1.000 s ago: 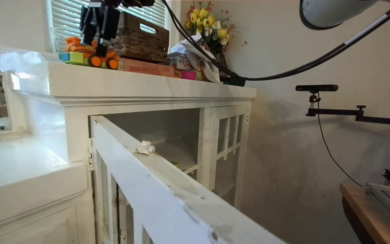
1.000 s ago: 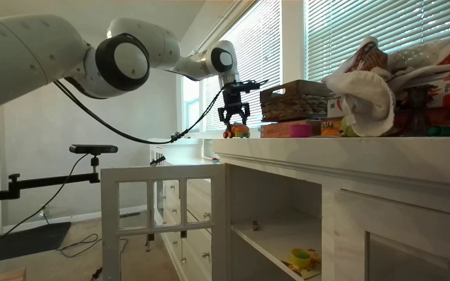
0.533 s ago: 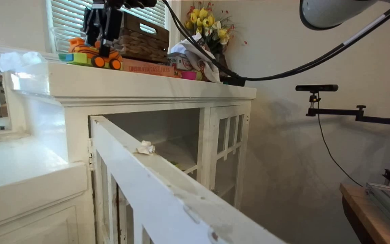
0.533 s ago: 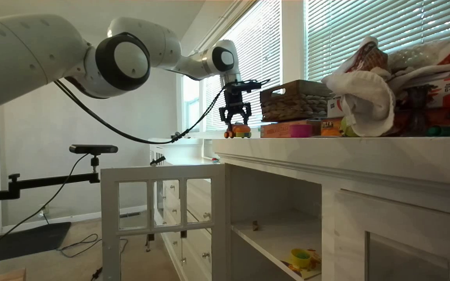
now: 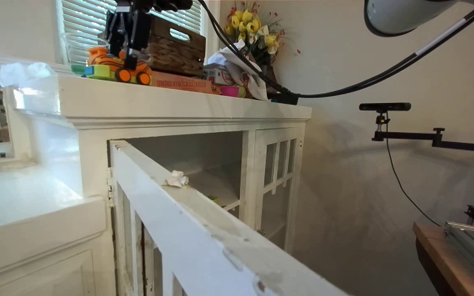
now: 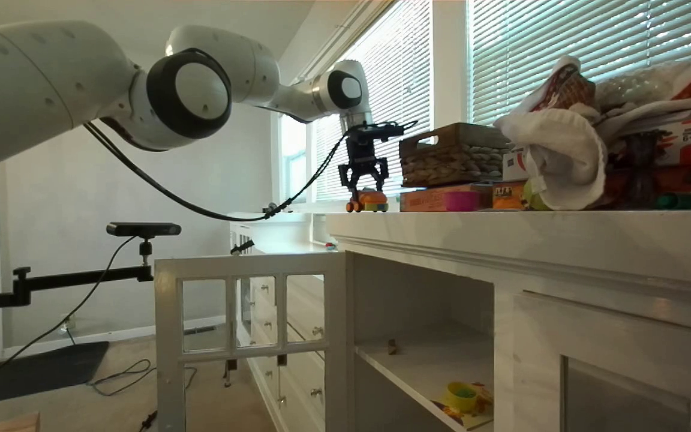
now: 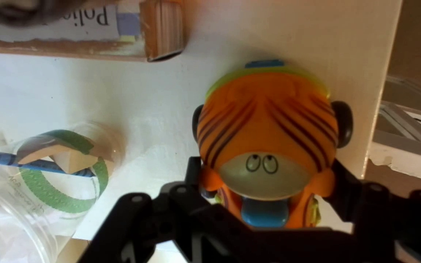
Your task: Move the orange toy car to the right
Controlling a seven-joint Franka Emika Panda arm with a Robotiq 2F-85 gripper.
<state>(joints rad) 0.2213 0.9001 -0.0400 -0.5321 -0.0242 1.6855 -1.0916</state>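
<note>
The black two-fingered claw [image 7: 265, 173] is closed to the width of the bright-orange plastic toy car [image 7: 269, 124] with dark stripes, gripping it from both sides. The car stands wheels-down on the white counter [image 5: 187, 102], near its edge. Near it but apart lies a flat orange-red cardboard box [image 5: 181, 82] with a brown wicker basket [image 5: 175, 54] above. A clear plastic container [image 7: 26, 223] is nearby.

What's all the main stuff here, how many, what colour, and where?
Toy car: 1, orange, on cabinet
Cabinet: 1, white, under toy car
Case-files box: 1, orange, on cabinet
Basket: 1, brown, above that box
Flowers: 1 bunch, mostly yellow, by wall
Cup: 1, yellow, inside cabinet
Container: 1, clear, near toy car
Crayon: 1, blue, in or beside container
Pincer: 1, black, holding toy car
Arm: 1, white, above pincer
</note>
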